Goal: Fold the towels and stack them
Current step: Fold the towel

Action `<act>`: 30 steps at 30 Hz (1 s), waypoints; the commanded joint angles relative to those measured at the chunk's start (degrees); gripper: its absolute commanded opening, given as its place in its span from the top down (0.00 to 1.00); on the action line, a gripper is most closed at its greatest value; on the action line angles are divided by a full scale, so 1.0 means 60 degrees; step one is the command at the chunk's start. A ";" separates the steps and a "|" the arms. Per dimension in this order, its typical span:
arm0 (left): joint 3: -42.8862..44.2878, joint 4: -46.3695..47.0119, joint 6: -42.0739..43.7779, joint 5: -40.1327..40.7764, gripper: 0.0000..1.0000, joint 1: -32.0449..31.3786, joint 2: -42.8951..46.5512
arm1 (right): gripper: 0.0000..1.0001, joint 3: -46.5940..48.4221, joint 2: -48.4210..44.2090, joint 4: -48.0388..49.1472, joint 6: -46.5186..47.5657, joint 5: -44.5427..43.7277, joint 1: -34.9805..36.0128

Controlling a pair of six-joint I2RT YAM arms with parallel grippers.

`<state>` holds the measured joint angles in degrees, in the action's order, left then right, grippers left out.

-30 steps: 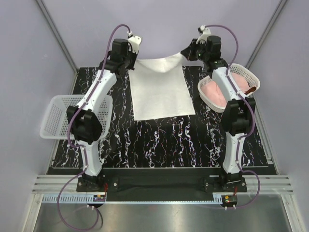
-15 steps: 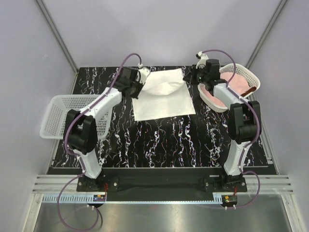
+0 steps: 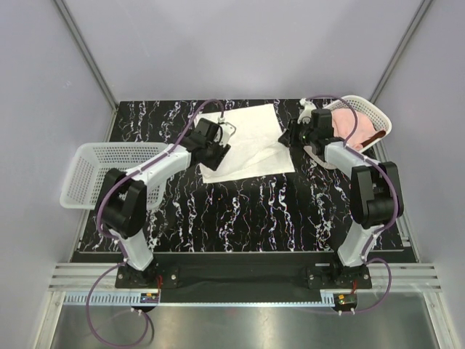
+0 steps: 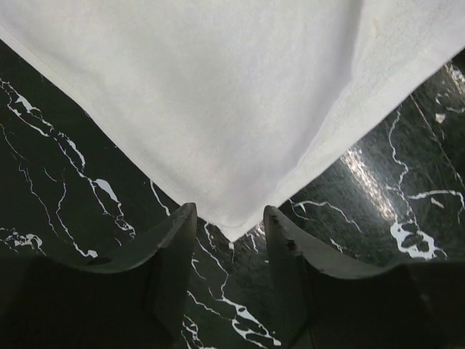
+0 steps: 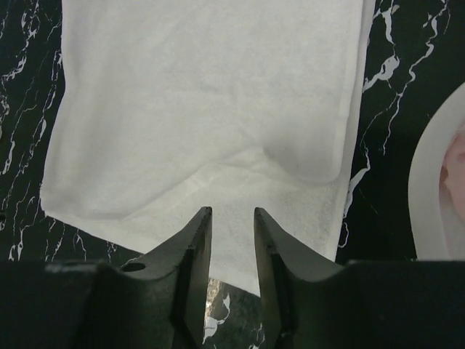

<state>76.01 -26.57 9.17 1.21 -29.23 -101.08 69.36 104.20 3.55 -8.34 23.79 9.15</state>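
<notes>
On the marble table point(image 3: 276, 211), folded white towel point(image 3: 247, 145), left gripper point(image 4: 229, 212) and right gripper point(image 5: 232, 213) parted, empty

Free passage: the near half of the table point(image 3: 247, 218), bare marble between the two arms.

Obstacles: the white towel point(image 3: 251, 145) lies flat at far centre. The left gripper point(image 4: 229, 214) stands at its left side and the right gripper point(image 5: 231, 214) at its right side. The left basket point(image 3: 81, 183) occupies the left edge. The right basket point(image 3: 372, 109) occupies the far right corner, beside the right arm.
</notes>
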 commanded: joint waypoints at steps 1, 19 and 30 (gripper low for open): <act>0.0002 -0.0171 -0.0370 -0.0099 0.49 -0.0108 0.0805 | 0.63 -0.0353 -0.1193 0.0126 -0.0336 -0.0595 -0.0031; 0.0136 -0.1241 -0.4120 0.0237 0.47 0.0038 -0.0512 | 0.64 0.2578 0.1134 -0.4269 -0.2360 -0.3174 0.1463; -0.0509 -0.1548 -0.5307 0.0603 0.50 0.0360 -0.0880 | 0.78 0.0687 0.0943 -0.3624 -0.2521 -0.4153 0.1786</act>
<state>73.17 -35.33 -19.88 2.24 -28.58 -107.46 75.22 111.28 -19.99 -22.39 3.31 18.85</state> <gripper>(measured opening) 0.503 0.226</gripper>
